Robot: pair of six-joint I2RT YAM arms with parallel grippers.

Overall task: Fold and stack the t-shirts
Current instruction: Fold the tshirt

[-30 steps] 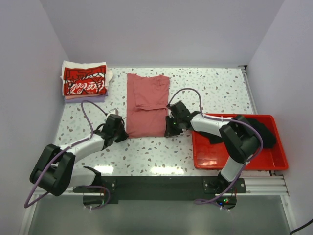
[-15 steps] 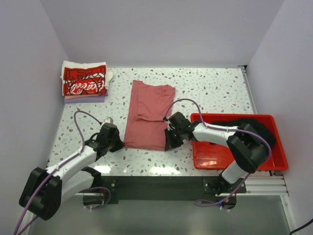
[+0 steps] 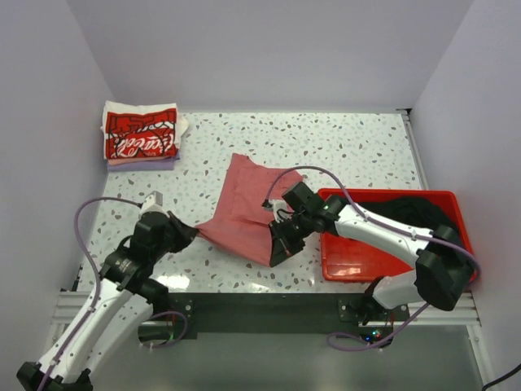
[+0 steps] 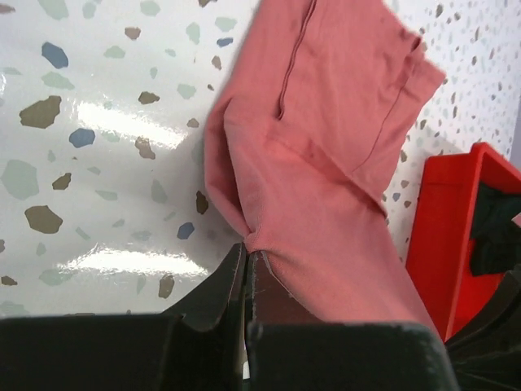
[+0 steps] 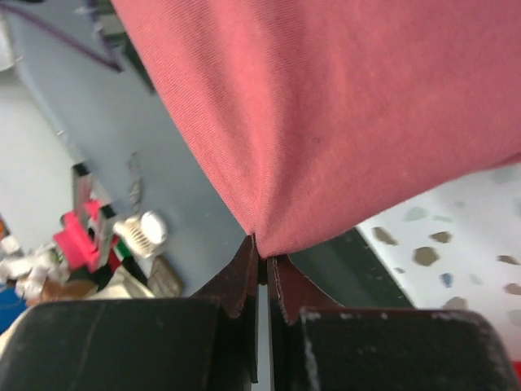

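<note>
The dusty-red t-shirt (image 3: 242, 210) is lifted at its near end and slopes down to the table at its far end. My left gripper (image 3: 189, 230) is shut on its near left corner, with the cloth (image 4: 326, 163) bunched at the fingertips. My right gripper (image 3: 275, 254) is shut on its near right corner, and the cloth (image 5: 342, 114) hangs over the fingers. A folded stack topped by the white shirt with red Coca-Cola print (image 3: 140, 134) sits at the far left. A black shirt (image 3: 427, 213) lies in the red bin (image 3: 358, 265).
The red bin stands at the right, close to my right arm; its corner also shows in the left wrist view (image 4: 456, 236). The table's near edge and black base rail (image 3: 260, 314) lie just below both grippers. White walls enclose the table.
Both grippers have pulled toward the near edge and lifted, dragging the red shirt's near end off the table. The shirt has slid nearer and turned aslant. The stack has not moved.
</note>
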